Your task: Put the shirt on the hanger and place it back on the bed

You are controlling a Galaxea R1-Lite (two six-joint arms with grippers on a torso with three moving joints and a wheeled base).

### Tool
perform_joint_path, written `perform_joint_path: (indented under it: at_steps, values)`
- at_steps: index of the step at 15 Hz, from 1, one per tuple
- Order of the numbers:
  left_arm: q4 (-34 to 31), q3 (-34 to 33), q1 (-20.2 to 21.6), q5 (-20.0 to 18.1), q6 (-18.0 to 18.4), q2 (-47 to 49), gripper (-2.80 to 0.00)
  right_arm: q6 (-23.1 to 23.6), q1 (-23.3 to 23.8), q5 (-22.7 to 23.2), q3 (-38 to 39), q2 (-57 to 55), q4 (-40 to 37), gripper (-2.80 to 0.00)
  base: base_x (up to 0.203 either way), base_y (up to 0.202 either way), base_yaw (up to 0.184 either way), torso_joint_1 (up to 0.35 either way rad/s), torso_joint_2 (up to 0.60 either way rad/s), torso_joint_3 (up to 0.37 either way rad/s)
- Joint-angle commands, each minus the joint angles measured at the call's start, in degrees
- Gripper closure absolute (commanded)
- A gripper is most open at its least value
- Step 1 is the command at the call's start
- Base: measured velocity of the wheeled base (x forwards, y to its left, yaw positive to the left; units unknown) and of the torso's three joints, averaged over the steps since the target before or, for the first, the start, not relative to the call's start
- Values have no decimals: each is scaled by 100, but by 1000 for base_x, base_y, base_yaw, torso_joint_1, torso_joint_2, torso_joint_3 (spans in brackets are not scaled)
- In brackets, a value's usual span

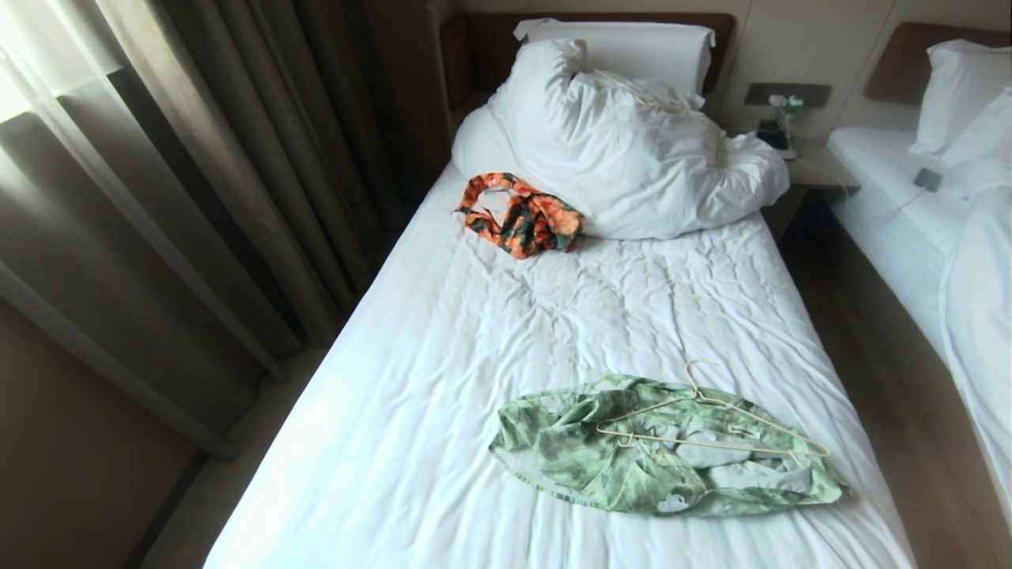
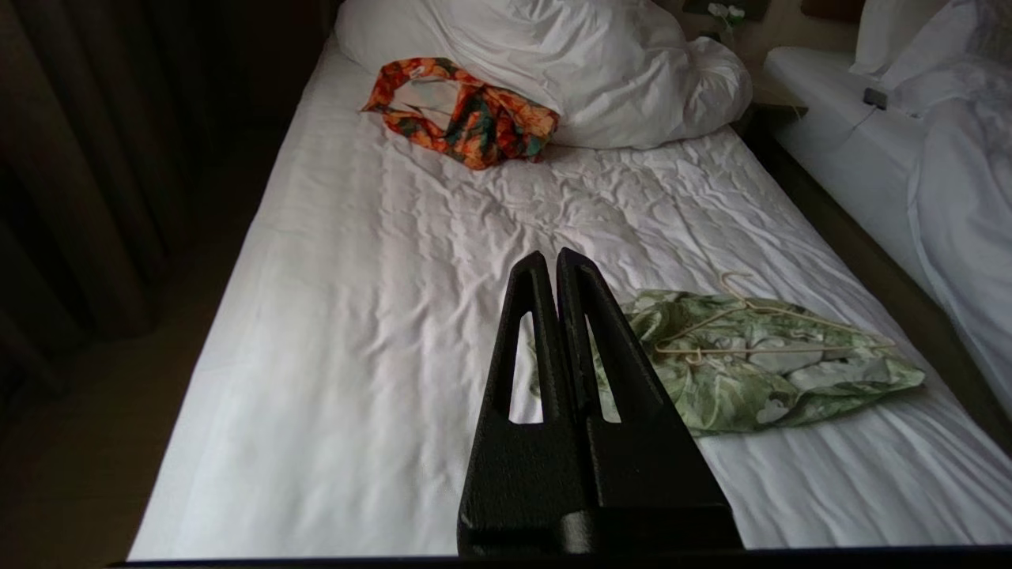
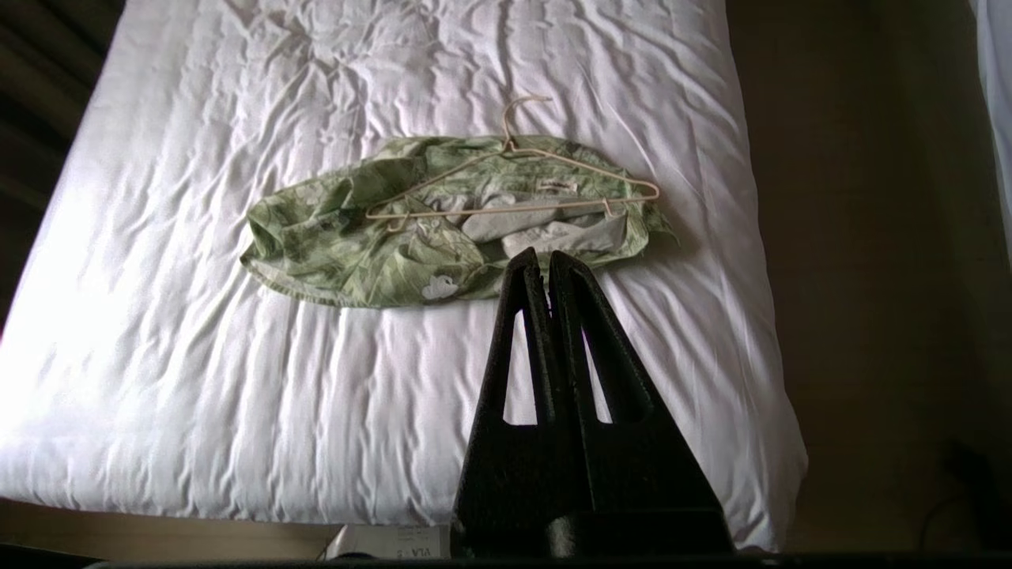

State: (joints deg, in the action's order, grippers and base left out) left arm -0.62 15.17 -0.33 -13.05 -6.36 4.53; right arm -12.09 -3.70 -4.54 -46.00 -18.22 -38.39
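The bed [image 1: 490,332] fills the middle of the room, its white sheet wrinkled, with curtains [image 1: 198,182] hanging along its left side and a second bed [image 1: 893,197] across a strip of floor on the right. A heaped duvet lies at the headboard, an orange floral garment [image 1: 522,215] bunched against it. Nearer the foot, towards the right edge, the shirt [image 1: 601,458] lies crumpled (not spread flat), with the hanger [image 1: 711,431] resting on top of it, hook pointing towards the duvet. The left gripper [image 2: 551,257] and right gripper [image 3: 541,257] hang above the bed's foot, fingers pressed together, empty.
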Motion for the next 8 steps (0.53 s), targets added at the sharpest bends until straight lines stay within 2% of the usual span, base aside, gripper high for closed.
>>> perform_joint_path:
  at_steps: [1,2,4,6,7,8]
  values:
    - [41,-278,6,209,386,-458,0,13,240,305,529,779,567,0,0,0,0,0,0,0]
    - [63,-336,5,498,484,-454,0,42,273,565,815,900,939,0,0,0,0,0,0,0]
    - [71,-526,6,553,521,-453,0,102,317,889,1410,1112,1441,0,0,0,0,0,0,0]
    - [73,-946,6,573,656,-453,0,202,336,966,2118,1341,2071,0,0,0,0,0,0,0]
    - [113,-1257,7,648,857,-453,0,370,340,975,2535,1496,2487,0,0,0,0,0,0,0]
    - [246,-1425,6,930,1035,-453,0,533,342,977,2861,1695,2922,0,0,0,0,0,0,0]
